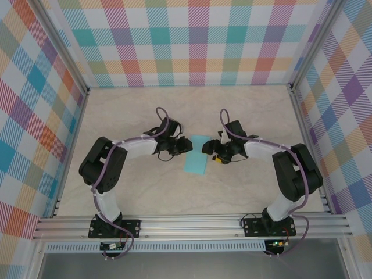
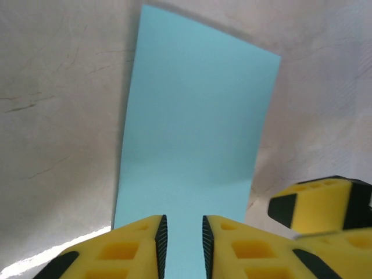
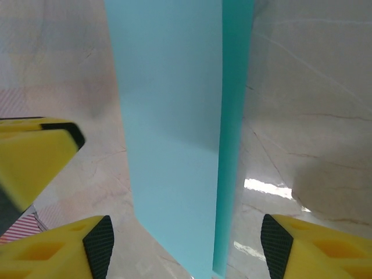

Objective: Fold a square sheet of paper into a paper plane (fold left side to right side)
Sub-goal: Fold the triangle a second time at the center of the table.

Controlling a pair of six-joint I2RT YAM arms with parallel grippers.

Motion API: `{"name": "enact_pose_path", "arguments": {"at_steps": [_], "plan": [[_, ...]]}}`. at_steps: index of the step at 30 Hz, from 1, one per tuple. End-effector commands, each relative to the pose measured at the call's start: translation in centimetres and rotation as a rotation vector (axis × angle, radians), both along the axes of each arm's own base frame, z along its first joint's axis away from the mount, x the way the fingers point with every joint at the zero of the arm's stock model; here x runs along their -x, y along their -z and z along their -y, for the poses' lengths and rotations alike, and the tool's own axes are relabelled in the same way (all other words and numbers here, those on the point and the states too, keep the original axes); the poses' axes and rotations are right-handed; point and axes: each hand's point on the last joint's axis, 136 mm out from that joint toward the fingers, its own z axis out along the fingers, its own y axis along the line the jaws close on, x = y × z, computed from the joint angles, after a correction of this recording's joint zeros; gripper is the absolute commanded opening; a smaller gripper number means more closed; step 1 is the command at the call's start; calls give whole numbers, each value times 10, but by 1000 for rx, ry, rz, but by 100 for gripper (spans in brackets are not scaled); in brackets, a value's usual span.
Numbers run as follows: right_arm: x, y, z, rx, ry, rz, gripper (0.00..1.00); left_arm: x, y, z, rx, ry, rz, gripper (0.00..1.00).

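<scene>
The square sheet of paper (image 1: 196, 154) is teal and lies folded into a narrow rectangle on the table between both arms. In the left wrist view the paper (image 2: 192, 116) stretches away from my left gripper (image 2: 185, 244), whose jaws hover over its near end with a narrow gap and nothing pinched. From above, the left gripper (image 1: 185, 145) sits at the paper's left edge and the right gripper (image 1: 210, 150) at its right edge. The right gripper (image 3: 186, 244) stands wide open astride the paper (image 3: 168, 116), which shows a darker strip along its right side.
The beige marble-patterned table (image 1: 145, 110) is walled by checked panels (image 1: 192, 40) at the back and sides. A yellow finger of the right gripper (image 2: 319, 203) shows close beside the left one. An aluminium rail (image 1: 192, 224) runs along the near edge.
</scene>
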Motion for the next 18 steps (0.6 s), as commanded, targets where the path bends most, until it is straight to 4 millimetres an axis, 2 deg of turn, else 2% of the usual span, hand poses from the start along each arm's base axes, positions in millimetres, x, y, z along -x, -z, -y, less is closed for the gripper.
{"name": "enact_pose_path", "arguments": {"at_steps": [1,8,15,18], "plan": [[-16,-11,-14,-61,3,19,67,2,-26,-15,-14,-4,96,32],[-26,2,-21,-67,9,-18,60,23,-40,-35,-79,5,194,47],[-30,2,-32,-106,-4,-42,47,53,-54,-35,-180,114,353,56],[-29,-2,-31,-104,0,-45,44,71,-58,-30,-203,186,429,60]]}}
